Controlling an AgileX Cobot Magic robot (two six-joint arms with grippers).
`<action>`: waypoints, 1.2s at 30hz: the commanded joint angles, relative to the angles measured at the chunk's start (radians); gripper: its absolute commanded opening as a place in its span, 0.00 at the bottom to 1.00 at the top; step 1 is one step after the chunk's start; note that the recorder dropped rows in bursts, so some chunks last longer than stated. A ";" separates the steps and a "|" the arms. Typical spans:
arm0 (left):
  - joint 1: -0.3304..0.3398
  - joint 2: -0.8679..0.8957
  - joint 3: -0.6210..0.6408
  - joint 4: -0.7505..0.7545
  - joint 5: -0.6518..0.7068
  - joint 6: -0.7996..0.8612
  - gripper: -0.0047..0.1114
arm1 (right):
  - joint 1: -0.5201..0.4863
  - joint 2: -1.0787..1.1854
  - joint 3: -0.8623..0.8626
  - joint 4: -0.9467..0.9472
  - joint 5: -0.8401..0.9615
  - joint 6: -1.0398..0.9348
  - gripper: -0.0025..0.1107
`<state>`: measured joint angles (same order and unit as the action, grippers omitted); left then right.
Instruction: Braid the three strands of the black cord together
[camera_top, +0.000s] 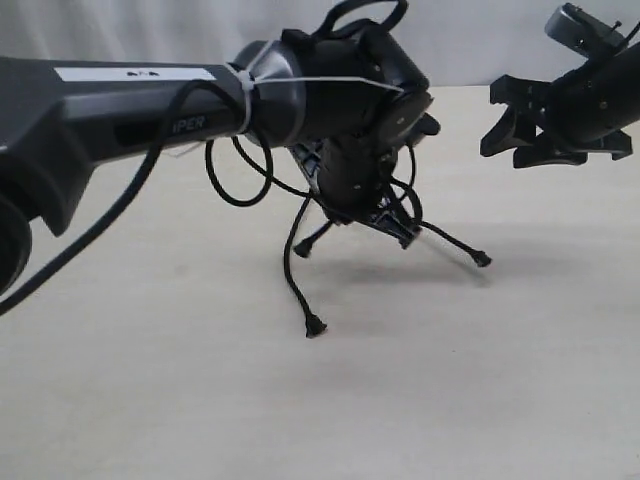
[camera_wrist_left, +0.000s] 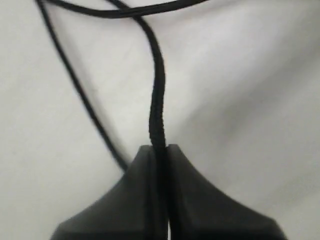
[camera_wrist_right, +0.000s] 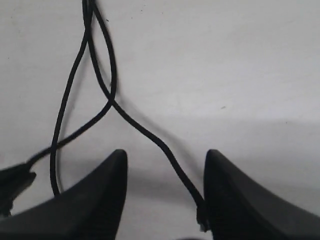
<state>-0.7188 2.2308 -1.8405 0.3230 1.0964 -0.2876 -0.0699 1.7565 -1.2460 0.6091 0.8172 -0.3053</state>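
The black cord lies on the pale table as three strands. One strand (camera_top: 291, 272) curves toward the front, a short one (camera_top: 313, 240) shows beside it, and a third (camera_top: 455, 243) runs off to the right. My left gripper (camera_top: 395, 222) points down over them and is shut on one strand (camera_wrist_left: 156, 100), which rises from between its closed fingertips (camera_wrist_left: 159, 148). My right gripper (camera_top: 492, 120) hangs open above the table at the right. In its wrist view the open gripper (camera_wrist_right: 166, 159) frames one strand's tip (camera_wrist_right: 201, 220). The cord's knotted tips are in view.
Glossy robot cables (camera_top: 235, 185) loop under the left arm (camera_top: 120, 110), which fills the left and middle of the exterior view. Two strands cross (camera_wrist_right: 112, 102) in the right wrist view. Bare pale tabletop (camera_top: 450, 380) spreads toward the front.
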 joint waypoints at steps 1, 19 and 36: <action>0.086 -0.002 0.015 0.022 0.059 -0.028 0.04 | 0.047 -0.007 0.004 -0.007 0.040 -0.037 0.43; 0.204 -0.009 0.199 -0.108 -0.084 -0.062 0.45 | 0.353 -0.007 0.010 -0.281 0.135 0.086 0.43; 0.456 -0.301 0.399 -0.166 -0.076 0.008 0.48 | 0.810 0.165 0.030 -0.648 -0.103 0.529 0.43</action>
<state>-0.2655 1.9715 -1.5091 0.1791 1.0771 -0.2834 0.6960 1.8749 -1.1876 0.0368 0.7326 0.1465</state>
